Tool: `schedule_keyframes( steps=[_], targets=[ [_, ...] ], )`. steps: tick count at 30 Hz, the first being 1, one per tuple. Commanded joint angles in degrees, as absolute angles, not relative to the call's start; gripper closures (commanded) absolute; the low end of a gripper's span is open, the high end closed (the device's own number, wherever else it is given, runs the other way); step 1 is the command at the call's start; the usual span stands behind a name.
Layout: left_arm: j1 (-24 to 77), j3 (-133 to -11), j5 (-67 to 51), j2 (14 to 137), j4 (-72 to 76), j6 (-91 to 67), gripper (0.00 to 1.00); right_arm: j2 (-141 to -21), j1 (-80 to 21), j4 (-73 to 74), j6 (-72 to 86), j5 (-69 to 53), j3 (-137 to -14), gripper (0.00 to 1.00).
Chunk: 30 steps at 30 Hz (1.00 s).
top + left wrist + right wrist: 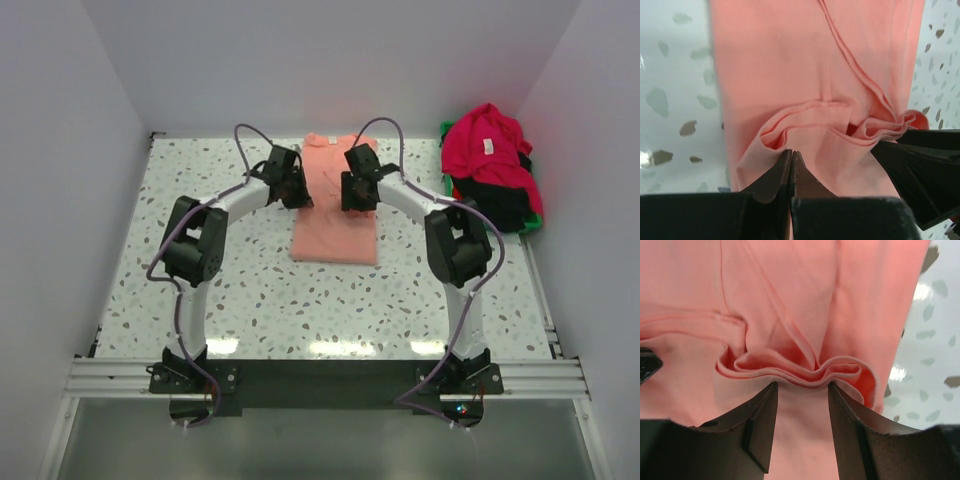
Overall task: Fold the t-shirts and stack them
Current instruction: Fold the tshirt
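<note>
The salmon-pink t-shirt [335, 228] lies partly folded in the middle of the table, its middle rumpled. My left gripper [297, 196] sits on the shirt's left side, jaws shut, pinching a pucker of the pink cloth [790, 75] at the tips [791, 152]. My right gripper [357, 196] is on the shirt's right side. Its jaws [802, 385] stand open, and the bunched folded edge [805, 371] lies across their tips. The crimson red t-shirt [487, 145] is heaped on the black t-shirt [497, 203] at the back right.
A green bin [537, 220] under the red and black shirts stands against the right wall. White walls close in the speckled table [250, 290] on three sides. The right gripper's black finger [920, 172] shows at the left wrist view's right edge.
</note>
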State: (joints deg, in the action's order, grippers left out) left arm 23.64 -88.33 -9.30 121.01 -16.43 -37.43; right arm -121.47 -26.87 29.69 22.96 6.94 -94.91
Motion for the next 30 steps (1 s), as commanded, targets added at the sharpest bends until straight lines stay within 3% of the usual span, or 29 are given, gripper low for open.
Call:
schedule_keyframes(
  steps=[1,10,20,30],
  targets=[
    [21.36,-95.18,-9.14,124.17,-18.1,-34.63,1.0,-124.71,-25.05,33.31,20.83,8.35,-102.21,0.52],
    [19.51,-94.31,-11.16,127.27,-17.23,-34.72,1.0,-129.81,-22.5,35.42,20.3,8.35,-106.7,0.51],
    [17.23,-93.69,-14.85,125.78,-15.12,-34.45,1.0,-125.08,-19.6,31.99,19.51,2.99,-104.68,0.43],
    [16.87,-89.75,-13.45,114.97,-14.16,-37.08,0.81,-112.87,-19.68,31.82,22.58,4.92,-97.48,0.39]
  ],
)
